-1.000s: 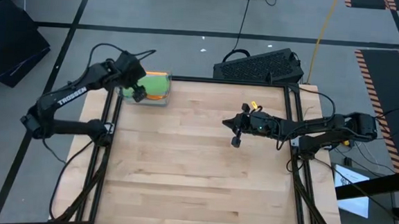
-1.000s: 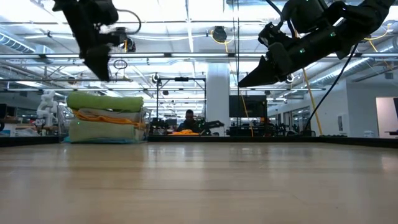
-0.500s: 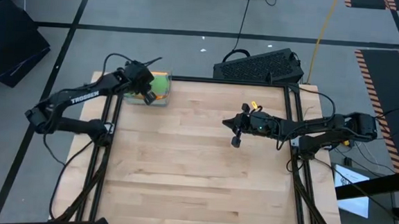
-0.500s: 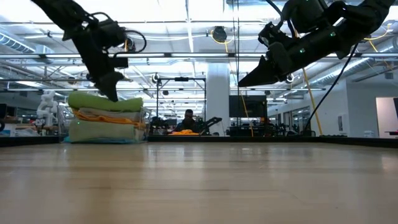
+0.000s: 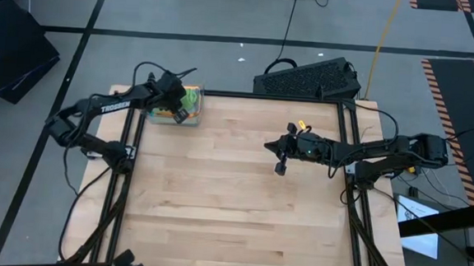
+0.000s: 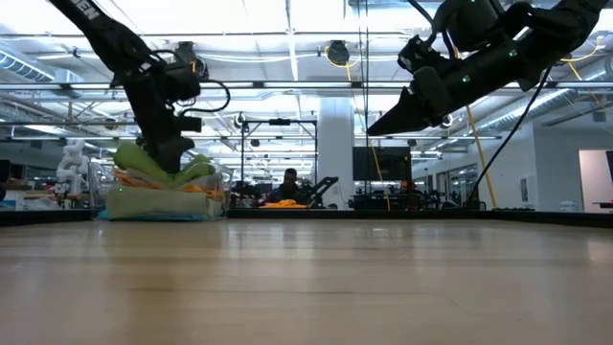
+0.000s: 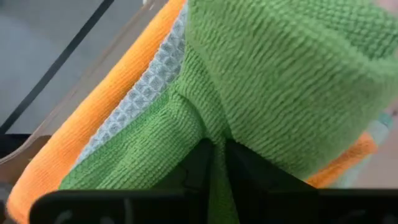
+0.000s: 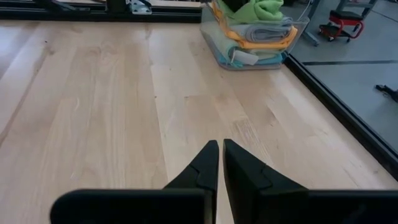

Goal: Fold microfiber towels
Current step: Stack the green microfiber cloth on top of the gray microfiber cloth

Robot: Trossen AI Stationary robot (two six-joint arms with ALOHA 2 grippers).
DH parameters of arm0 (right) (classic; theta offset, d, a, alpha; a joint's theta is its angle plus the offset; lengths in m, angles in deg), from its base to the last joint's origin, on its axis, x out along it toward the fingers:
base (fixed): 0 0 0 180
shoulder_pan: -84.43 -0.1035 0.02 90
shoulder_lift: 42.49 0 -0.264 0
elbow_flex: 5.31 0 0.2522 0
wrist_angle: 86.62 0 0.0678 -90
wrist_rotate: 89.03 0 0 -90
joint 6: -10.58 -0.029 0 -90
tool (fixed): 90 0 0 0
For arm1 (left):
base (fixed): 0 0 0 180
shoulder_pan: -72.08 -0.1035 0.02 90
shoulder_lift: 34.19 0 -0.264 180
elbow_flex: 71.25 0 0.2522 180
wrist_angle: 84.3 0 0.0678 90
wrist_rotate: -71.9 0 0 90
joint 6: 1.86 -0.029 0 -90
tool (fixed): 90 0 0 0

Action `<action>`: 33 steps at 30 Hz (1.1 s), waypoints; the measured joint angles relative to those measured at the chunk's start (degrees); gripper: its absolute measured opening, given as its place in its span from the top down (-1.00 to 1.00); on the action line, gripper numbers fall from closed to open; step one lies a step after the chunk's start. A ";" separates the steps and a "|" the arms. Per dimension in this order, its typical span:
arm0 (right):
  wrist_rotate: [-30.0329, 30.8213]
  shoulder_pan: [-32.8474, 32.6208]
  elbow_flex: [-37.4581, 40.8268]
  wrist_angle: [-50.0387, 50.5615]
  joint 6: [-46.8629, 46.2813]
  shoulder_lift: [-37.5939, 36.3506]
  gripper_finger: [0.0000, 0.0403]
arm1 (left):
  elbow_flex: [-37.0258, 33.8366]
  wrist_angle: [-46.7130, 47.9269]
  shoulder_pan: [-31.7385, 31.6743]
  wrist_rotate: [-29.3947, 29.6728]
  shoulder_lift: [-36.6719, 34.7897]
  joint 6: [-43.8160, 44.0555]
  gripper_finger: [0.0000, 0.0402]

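Note:
A stack of folded microfiber towels lies in a clear bin at the table's far left corner, with a bright green towel on top and grey and orange ones under it. My left gripper reaches down into the top of the stack and is shut on the green towel. My right gripper hangs shut above the table's right half, holding nothing. My left gripper pinches a pucker of the bright green towel's top layer between its two fingers, slanting down from above on the table's left side. The cloth bunches up on both sides of the fingers. The towel still lies on the stack.
The bin's clear wall stands close around the stack. A black keyboard-like case lies beyond the table's far edge. Dark frame rails run along the table's left and right sides. Bare wood fills the middle and near part.
My left gripper has come down and a little toward the table's right onto the stack and has shut on the green towel. The towel's flat top is now pressed in and puckered up around the fingers.

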State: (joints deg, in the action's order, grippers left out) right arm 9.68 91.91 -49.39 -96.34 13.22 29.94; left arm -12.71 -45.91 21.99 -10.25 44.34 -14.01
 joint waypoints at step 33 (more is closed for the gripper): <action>-0.58 0.00 0.00 0.22 0.17 0.00 0.91 | 0.71 -6.46 1.36 -7.79 -2.76 -3.20 0.80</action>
State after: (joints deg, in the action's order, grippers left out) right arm 9.10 91.91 -49.39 -96.12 13.39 29.94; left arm -12.01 -52.37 23.35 -18.04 41.58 -17.21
